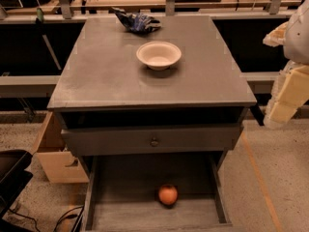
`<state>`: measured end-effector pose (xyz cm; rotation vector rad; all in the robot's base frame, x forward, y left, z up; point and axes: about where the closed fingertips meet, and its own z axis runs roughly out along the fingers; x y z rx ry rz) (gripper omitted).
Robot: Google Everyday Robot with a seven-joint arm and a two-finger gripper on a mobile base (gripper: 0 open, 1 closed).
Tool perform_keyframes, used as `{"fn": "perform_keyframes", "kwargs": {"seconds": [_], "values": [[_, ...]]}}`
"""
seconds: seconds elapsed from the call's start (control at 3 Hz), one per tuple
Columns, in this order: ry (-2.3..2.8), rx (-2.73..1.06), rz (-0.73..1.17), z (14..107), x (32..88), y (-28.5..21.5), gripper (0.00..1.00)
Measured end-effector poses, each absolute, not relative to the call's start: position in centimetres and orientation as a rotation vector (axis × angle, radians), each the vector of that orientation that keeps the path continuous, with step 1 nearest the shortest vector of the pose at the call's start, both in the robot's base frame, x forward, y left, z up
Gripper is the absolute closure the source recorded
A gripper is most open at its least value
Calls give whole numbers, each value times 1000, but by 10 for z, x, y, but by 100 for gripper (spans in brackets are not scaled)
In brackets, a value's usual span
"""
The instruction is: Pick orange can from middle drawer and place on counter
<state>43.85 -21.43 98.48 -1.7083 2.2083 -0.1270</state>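
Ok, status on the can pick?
Gripper right of the counter, beside its edge. Orange can in the open middle drawer, untouched. White bowl on counter; nothing covers the can.

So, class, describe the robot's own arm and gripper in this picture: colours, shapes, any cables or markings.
The arm appears at the right edge as a rounded white shell with a cream patch beside it. Below it the gripper is built of pale cream-yellow blocky segments, just off the right front corner of the flat grey wooden counter. No cables or markings can be made out on either.
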Motion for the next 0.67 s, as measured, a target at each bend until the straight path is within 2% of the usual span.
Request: {"fn": "perform_keyframes", "kwargs": {"seconds": [0.67], "values": [[2183, -1673, -70, 971, 427, -220, 0]]}}
